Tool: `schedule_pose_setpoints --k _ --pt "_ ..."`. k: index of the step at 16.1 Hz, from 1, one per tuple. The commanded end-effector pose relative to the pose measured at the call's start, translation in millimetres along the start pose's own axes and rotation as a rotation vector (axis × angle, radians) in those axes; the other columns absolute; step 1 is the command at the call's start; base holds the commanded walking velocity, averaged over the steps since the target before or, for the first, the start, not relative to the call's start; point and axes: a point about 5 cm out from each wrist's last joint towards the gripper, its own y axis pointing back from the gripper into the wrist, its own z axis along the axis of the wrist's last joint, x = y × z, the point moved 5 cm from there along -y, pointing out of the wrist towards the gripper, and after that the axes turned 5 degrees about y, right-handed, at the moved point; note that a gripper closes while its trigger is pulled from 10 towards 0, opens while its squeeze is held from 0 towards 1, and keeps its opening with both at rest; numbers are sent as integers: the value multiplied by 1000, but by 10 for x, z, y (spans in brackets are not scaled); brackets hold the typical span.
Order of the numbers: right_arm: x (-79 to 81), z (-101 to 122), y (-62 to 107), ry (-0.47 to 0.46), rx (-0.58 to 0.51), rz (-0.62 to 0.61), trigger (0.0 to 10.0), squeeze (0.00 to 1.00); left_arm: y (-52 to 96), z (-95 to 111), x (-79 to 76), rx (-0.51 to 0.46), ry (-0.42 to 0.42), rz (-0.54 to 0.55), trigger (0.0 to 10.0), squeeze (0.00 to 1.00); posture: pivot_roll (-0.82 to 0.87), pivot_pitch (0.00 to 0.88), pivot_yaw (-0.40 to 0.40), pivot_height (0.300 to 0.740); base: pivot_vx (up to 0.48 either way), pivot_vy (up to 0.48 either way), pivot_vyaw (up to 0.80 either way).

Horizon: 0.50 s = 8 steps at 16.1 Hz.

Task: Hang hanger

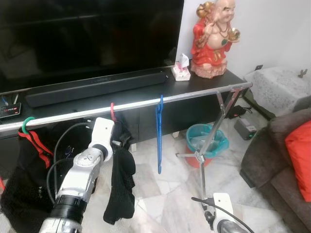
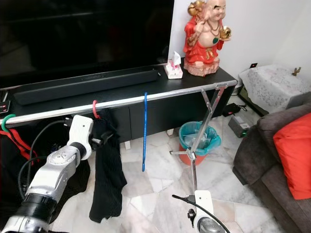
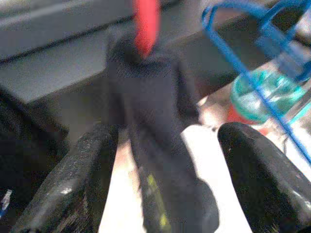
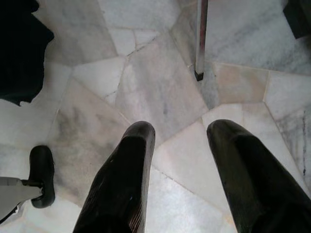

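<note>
The red hanger [image 2: 95, 108] hooks over the silver rail [image 2: 160, 96] of the drying rack, at about 10 o'clock from the middle of the head view, with a black garment [image 2: 107, 170] drooping from it toward the marble floor [image 2: 155, 194]. The left gripper [image 3: 165, 160] sits right at this garment, just under the rail: in the left wrist view its two black fingers [image 3: 77, 179] stand parted with the dark cloth hanging between them, but blur hides whether they touch it, so no grip can be told. The left arm [image 2: 53, 174] reaches up and forward from 7 o'clock, wrist raised to the hook.

At 3 o'clock of the red hanger, an empty blue hanger [image 2: 145, 131] dangles from the same rail. At 9 o'clock, a green hook [image 2: 6, 121] carries more dark clothing with red trim.

Beyond the rack's folding leg, at 4 o'clock from the blue hanger, a red bucket [image 2: 187, 154] holds a teal plastic liner [image 2: 199, 138]; what lies inside cannot be made out.

The right gripper [image 4: 177, 160] hangs low at 6 o'clock, pointing down at the floor, fingers spread wide and holding nothing.
</note>
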Motion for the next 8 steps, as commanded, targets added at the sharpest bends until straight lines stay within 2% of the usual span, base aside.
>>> schedule_pose_setpoints --k 1,2,4,8 --pt "-12 -6 1 -15 2 -6 10000 0 -32 24 55 10 -14 22 10000 0 91 5 -51 740 0 0 0" --pt "-14 -1 0 -14 1 -6 10000 0 -102 -5 122 40 -3 47 10000 0 93 4 -51 740 0 0 0" --pt "-14 6 0 -12 -2 -5 10000 0 -181 -85 152 72 46 34 10000 0 92 3 -52 740 0 0 0" --pt "-18 3 0 -8 1 -4 10000 0 -197 -217 199 107 65 4 10000 0 87 0 -53 740 0 0 0"
